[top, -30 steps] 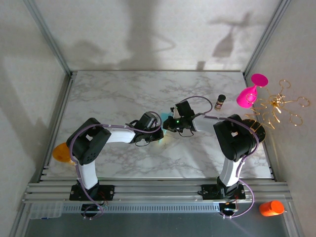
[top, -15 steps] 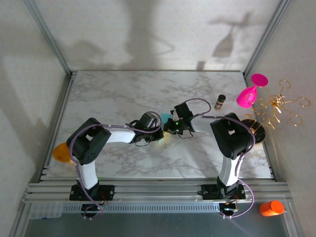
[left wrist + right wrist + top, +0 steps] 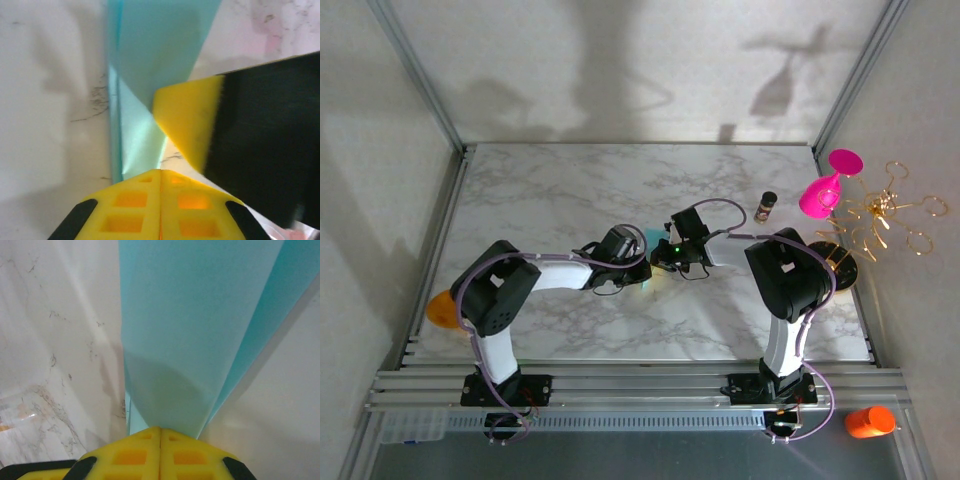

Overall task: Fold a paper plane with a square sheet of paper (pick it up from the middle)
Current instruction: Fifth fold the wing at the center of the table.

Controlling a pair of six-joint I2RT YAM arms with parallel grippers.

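Note:
The square sheet of paper (image 3: 190, 325) is teal-blue, folded into layers, and lies on the marble table (image 3: 550, 200) at the centre; a corner of it (image 3: 639, 237) pokes out between the two wrists. My left gripper (image 3: 160, 171) is shut, its yellow tips at the near end of a folded strip of the paper (image 3: 135, 145). My right gripper (image 3: 160, 428) is shut too, its tips against the paper, and its shadow falls on the sheet. The right gripper's fingers (image 3: 185, 125) rest on the paper close to my left tips. In the top view both grippers (image 3: 642, 262) (image 3: 660, 258) meet over the paper.
A pink goblet (image 3: 825, 190) and a gold wire stand (image 3: 885, 215) sit at the right edge, with a small dark bottle (image 3: 766, 206) just inside them. An orange object (image 3: 442, 310) lies at the left edge. An orange cup (image 3: 870, 421) stands beyond the front rail.
The right gripper has shifted a little downward. The left arm has hardly moved. Both grippers stay shut.

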